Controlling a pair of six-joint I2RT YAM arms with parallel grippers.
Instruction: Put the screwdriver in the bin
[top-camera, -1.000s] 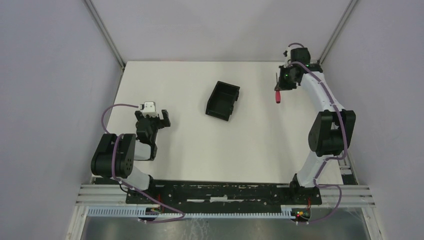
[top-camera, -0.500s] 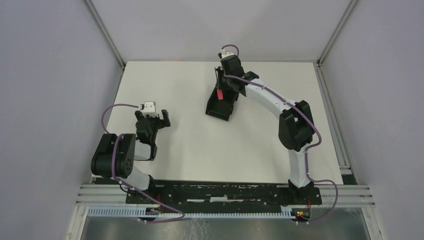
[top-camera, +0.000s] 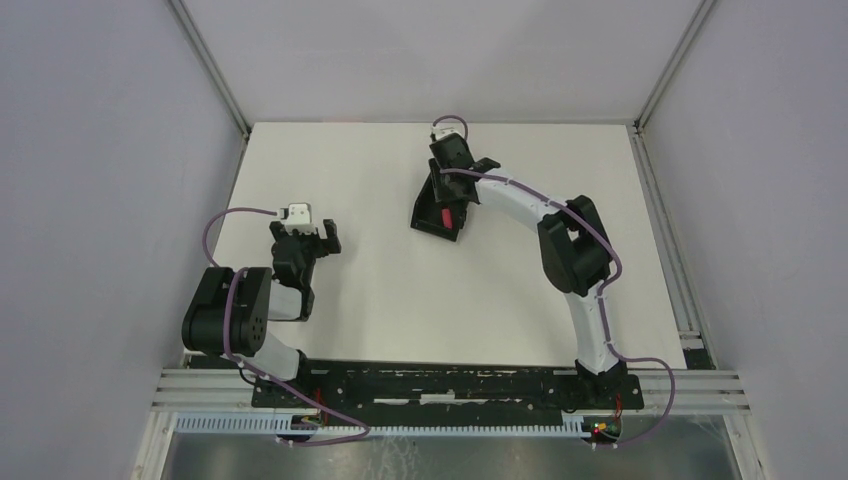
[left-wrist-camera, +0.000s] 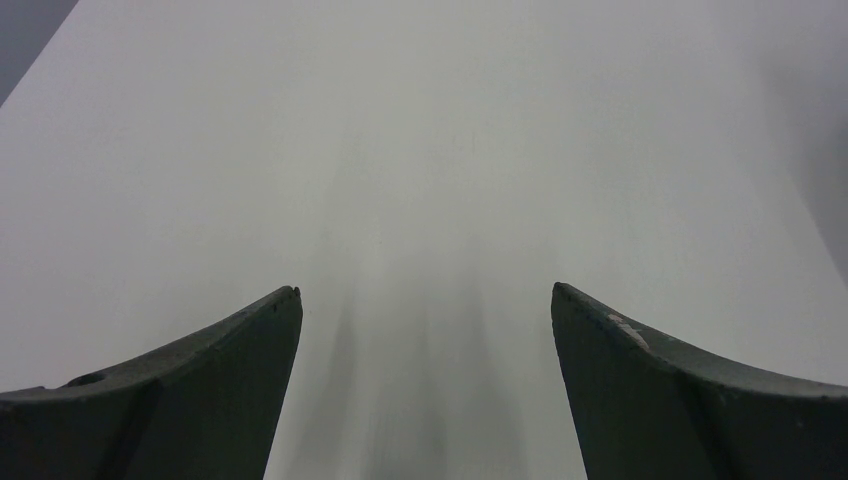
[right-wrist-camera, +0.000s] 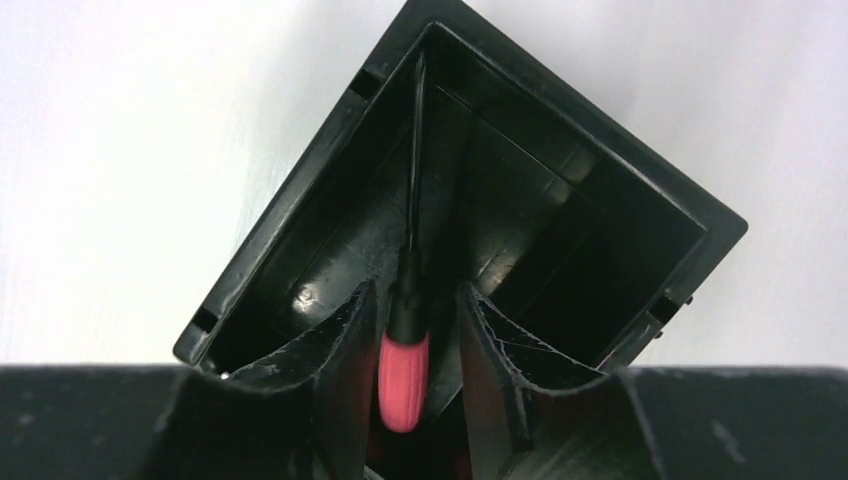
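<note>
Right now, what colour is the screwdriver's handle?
Red. The screwdriver handle shows best in the right wrist view, seen against the black bin.

Bright even light, soft shadows, left wrist view hazy, glossy bin (right-wrist-camera: 540, 190) glinting inside

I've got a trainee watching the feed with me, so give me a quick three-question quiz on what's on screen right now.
1. True or false: the left gripper holds something.
2. The screwdriver has its shaft pointing toward: A) a corner inside the bin; B) the table outside it; C) the left gripper.
3. Which arm's gripper hangs over the bin?
Key: 1 false, its jaws stand open and empty; 2 A; 3 the right gripper, with the red handle between its fingers.
</note>
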